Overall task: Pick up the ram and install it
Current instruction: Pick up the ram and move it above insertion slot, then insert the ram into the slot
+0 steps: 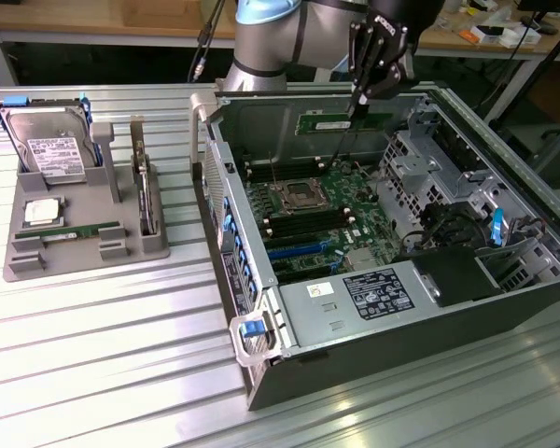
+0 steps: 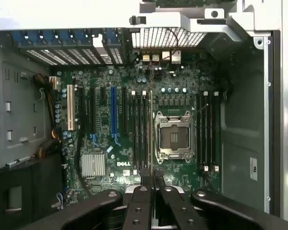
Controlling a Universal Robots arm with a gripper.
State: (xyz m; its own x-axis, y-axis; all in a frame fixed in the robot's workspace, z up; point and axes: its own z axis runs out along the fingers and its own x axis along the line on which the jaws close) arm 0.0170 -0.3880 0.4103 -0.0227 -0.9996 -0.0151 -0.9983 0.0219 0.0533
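Observation:
My gripper (image 1: 357,103) hangs over the back of the open computer case (image 1: 355,355), shut on the ram (image 1: 341,121). The ram is a long green stick with a white label, held level above the motherboard (image 1: 317,210). In the wrist view the black fingers (image 2: 139,206) meet around the ram (image 2: 150,143), seen edge-on as a thin strip. It lines up lengthwise with the memory slots (image 2: 139,129) beside the empty CPU socket (image 2: 173,136). The ram is still above the board, not seated in a slot.
A grey holder tray (image 1: 154,245) stands at the exterior view's left with a silver hard drive (image 1: 51,149), a square CPU chip (image 1: 42,212) and another green stick (image 1: 75,231). Drive cages (image 1: 429,159), cables and a power supply (image 1: 373,294) crowd the case.

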